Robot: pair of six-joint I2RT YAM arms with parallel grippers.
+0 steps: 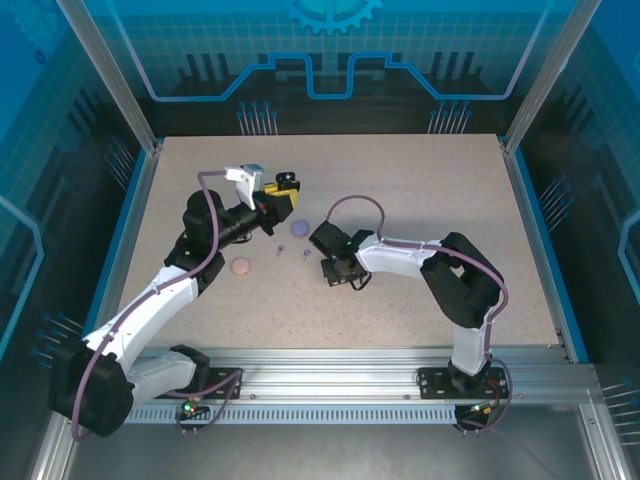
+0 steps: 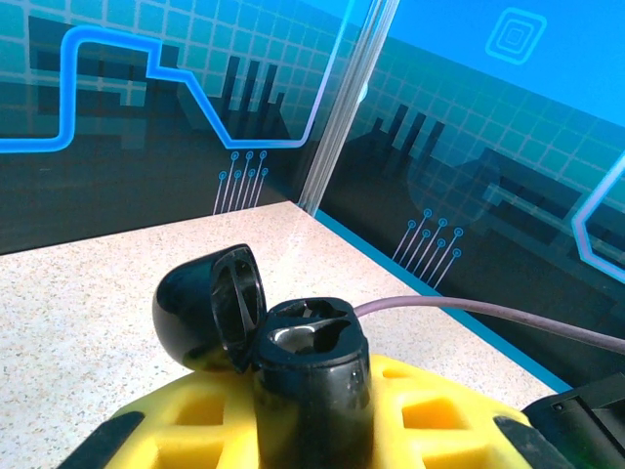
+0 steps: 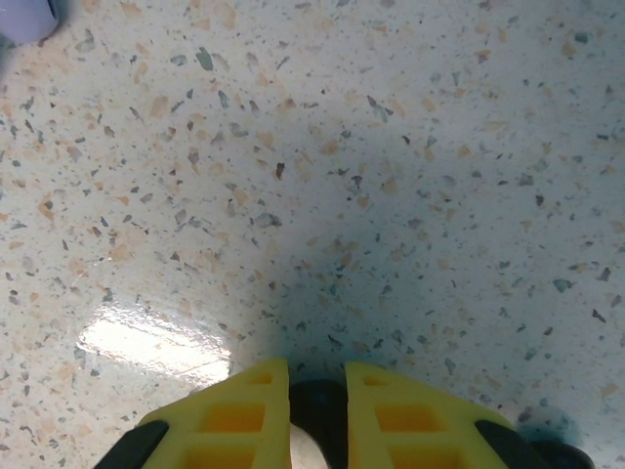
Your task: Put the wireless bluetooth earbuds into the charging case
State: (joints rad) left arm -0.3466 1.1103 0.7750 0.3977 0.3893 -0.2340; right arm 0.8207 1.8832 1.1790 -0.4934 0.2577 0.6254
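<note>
nothing seems pinched in the right gripper [image 3: 314, 373], jaws part open; the open case [image 2: 311, 371], clamped by the left gripper [image 1: 278, 192], lies leftward and farther back.

Two earbuds [image 1: 281, 250] lie on the table [image 1: 430, 180] between a round case [image 1: 241, 266], left, and the right gripper [image 1: 345, 274].

Twin arms on show: left arm [image 1: 150, 300], right arm [image 1: 395, 255] in white shells with black joints. Mauve cable [image 1: 357, 203] loops along each. Jaws yellow, moulded with rectangular pockets, black-edged. Black base plate [image 1: 462, 382] below, small green light [image 1: 187, 408].
</note>
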